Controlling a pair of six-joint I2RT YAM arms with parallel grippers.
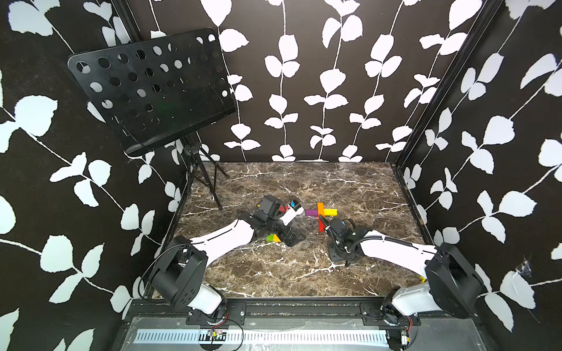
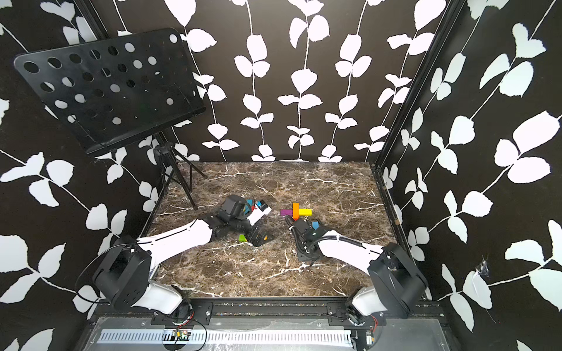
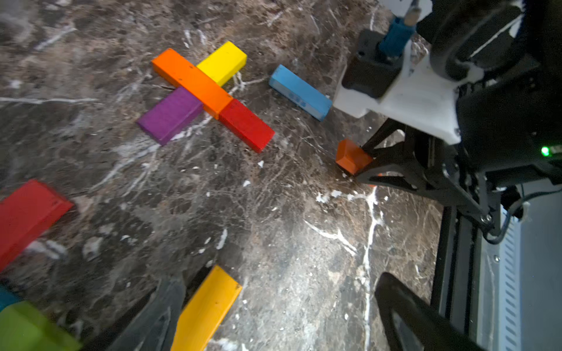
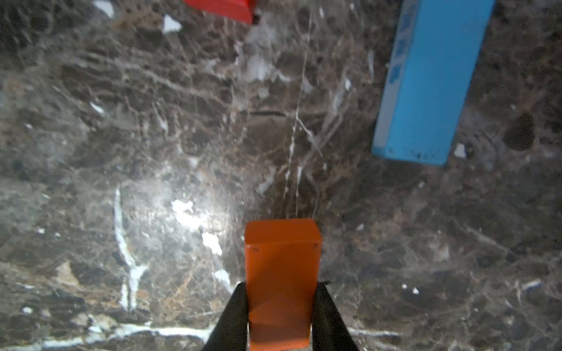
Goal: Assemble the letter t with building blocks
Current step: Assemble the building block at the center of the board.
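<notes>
While left gripper point(image 3: 278, 285) hangs jaws wide apart by loose yellow block point(image 3: 209, 307) and green block point(image 3: 30, 328), letter t point(image 1: 320, 211) lies mid marble table point(image 1: 273, 273): orange-red stem, purple-yellow crossbar; blue block point(image 3: 299, 91) near stem, apart; right gripper point(image 4: 281, 287) clamped on short orange block point(image 4: 281, 261), near stem's red end.

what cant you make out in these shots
- orange block: rear end sits inside the right gripper, cut by the right wrist view's edge.
- green block: blurred, cut at the left wrist view's corner; partly under the left arm in both top views.
- loose red block: cut by the left wrist view's edge.
</notes>
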